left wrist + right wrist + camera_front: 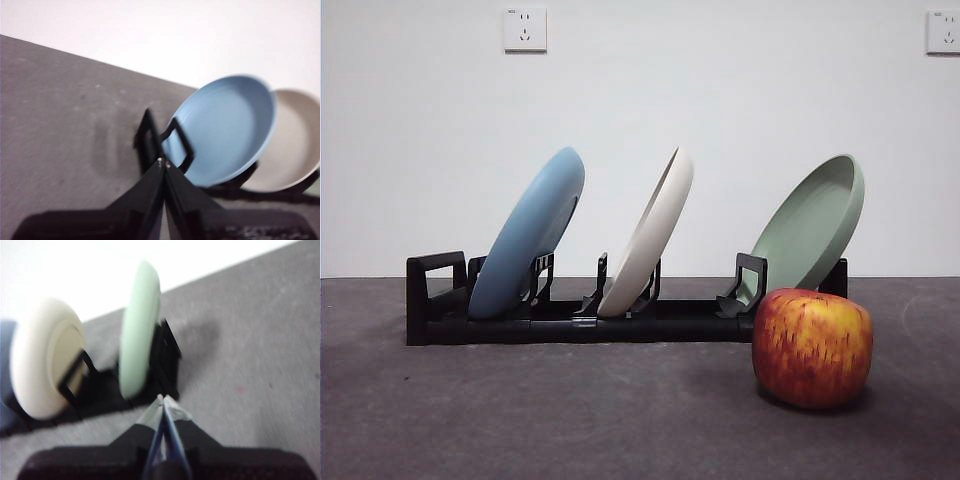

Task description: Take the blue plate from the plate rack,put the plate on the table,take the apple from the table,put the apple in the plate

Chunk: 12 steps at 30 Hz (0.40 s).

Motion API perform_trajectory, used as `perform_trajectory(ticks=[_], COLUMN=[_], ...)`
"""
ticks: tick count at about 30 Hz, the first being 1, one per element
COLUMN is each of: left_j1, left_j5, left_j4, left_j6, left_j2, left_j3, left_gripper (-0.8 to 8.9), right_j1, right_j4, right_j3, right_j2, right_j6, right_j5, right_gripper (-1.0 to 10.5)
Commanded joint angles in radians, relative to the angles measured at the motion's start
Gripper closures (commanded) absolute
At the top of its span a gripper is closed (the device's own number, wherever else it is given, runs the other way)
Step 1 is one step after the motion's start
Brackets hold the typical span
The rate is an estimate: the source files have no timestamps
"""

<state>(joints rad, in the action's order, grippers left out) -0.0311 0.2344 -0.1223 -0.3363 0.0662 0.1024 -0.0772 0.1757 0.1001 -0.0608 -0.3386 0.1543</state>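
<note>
At the near end of the plate rack [570, 325] the blue plate [528, 232] leans unlifted, the apple [811, 347] rests on the table [570, 420], and the left gripper [164, 162], jaws closed and empty, must be opened around the plate's rim.

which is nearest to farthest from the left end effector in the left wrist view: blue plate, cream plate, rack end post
1. rack end post, just past the left end effector.
2. blue plate, standing in the slot behind that post.
3. cream-white plate, one slot beyond the blue plate.
</note>
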Motion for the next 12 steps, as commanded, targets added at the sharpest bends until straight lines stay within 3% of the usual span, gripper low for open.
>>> perform_trajectory(ticks=[1,7,12], left_j1=[-0.002,-0.002,-0.002], left_j5=[0.016,0.079,0.215], left_j4=[-0.005,-0.029,-0.052], left_j6=[-0.054,-0.04,0.061], left_j2=[0.049,0.24,0.452], left_j3=[0.072,0.257,0.435], left_gripper=[8.19,8.19,8.19], right_j1=[0.002,0.002,0.002], right_j4=[-0.018,0.028,0.16], right_j3=[0.078,0.286,0.507], right_j2=[-0.035,-0.192,-0.372], right_j6=[-0.031,-0.031,-0.005], right_j5=[-0.005,0.004,0.01], right_gripper=[9.6,9.6,9.6])
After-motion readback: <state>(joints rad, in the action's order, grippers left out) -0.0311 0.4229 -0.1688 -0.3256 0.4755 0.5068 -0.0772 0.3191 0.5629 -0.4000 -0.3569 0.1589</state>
